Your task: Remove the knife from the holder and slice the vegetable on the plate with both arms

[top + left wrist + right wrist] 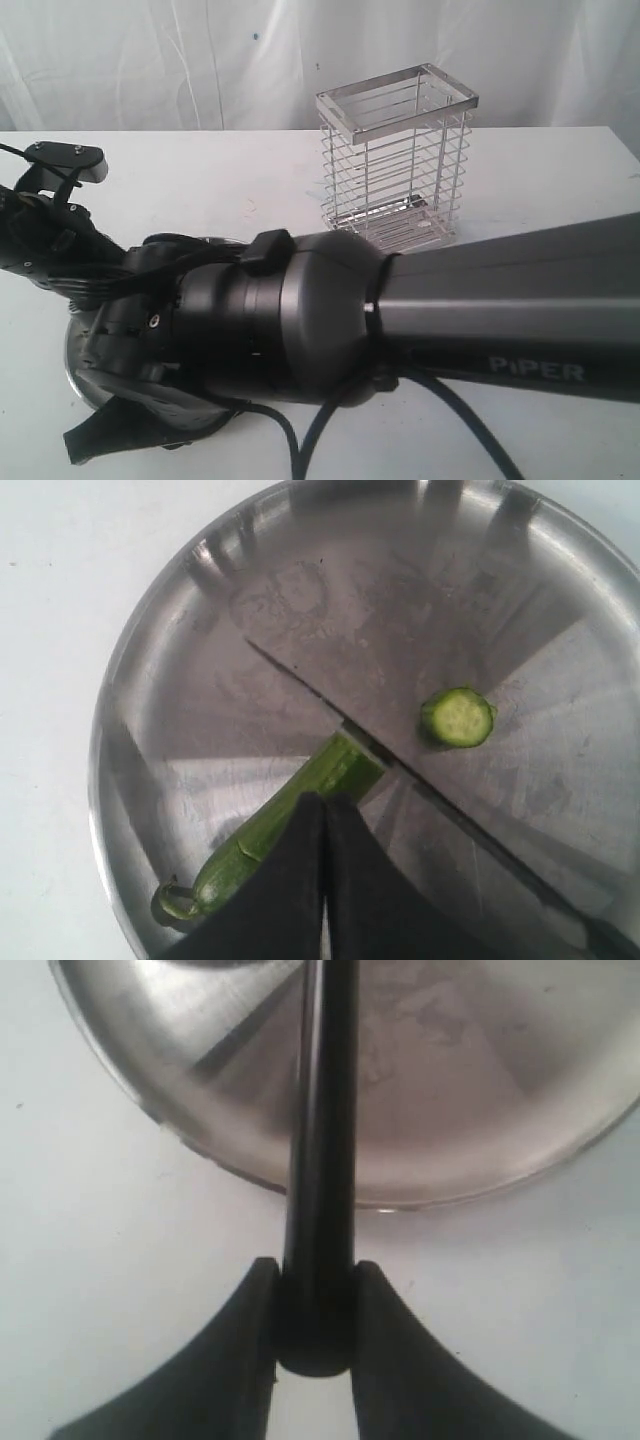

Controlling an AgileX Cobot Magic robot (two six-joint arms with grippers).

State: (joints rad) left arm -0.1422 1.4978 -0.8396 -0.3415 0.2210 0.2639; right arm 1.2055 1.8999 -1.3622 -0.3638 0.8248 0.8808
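In the left wrist view the steel plate (200, 680) holds the dark-green vegetable (270, 830), stem end near the rim. One round slice (457, 717) lies apart from it. The knife's thin dark blade (500, 856) runs diagonally across the plate and meets the vegetable's cut end. My left gripper (326, 802) is shut, its tips lying over the vegetable with nothing between them. In the right wrist view my right gripper (318, 1305) is shut on the knife's black handle (322, 1160), which reaches over the plate's rim (450, 1185). The holder (395, 165) stands with no knife in it.
The right arm (450, 320) marked "PiPER" fills the front of the exterior view and hides most of the plate (70, 375) and both grippers. The left arm (45, 235) sits at the left. A white curtain hangs behind the white table (230, 180).
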